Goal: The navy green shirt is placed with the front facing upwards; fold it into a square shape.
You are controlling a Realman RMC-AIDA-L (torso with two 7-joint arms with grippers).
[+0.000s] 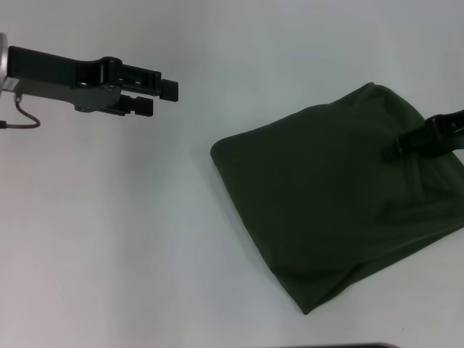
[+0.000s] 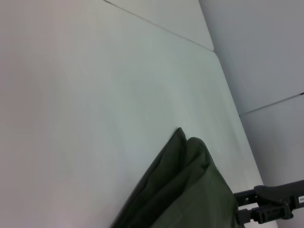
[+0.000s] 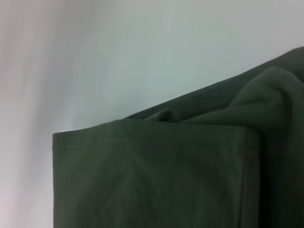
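— Where is the navy green shirt point(image 1: 326, 203)?

— It lies on the white bench point(image 1: 130, 232), over on the robot's right side. It is folded up into a thick, four-sided bundle. Only plain dark green cloth shows on top.

— Which way does it point?

— It sits turned like a diamond. One corner points at the robot, near the front edge of the bench. The opposite corner points away, toward the far right. So its long line runs slanted, from near the robot out to the far right.

— What is the right end effector point(image 1: 395, 151) doing?

— It reaches in from the right edge and sits on top of the shirt's far right part. I cannot tell whether it is pinching the cloth.

— And the left end effector point(image 1: 163, 98)?

— It hangs above bare bench on the far left, well apart from the shirt. Its fingers sit apart, one above the other, with nothing between them.
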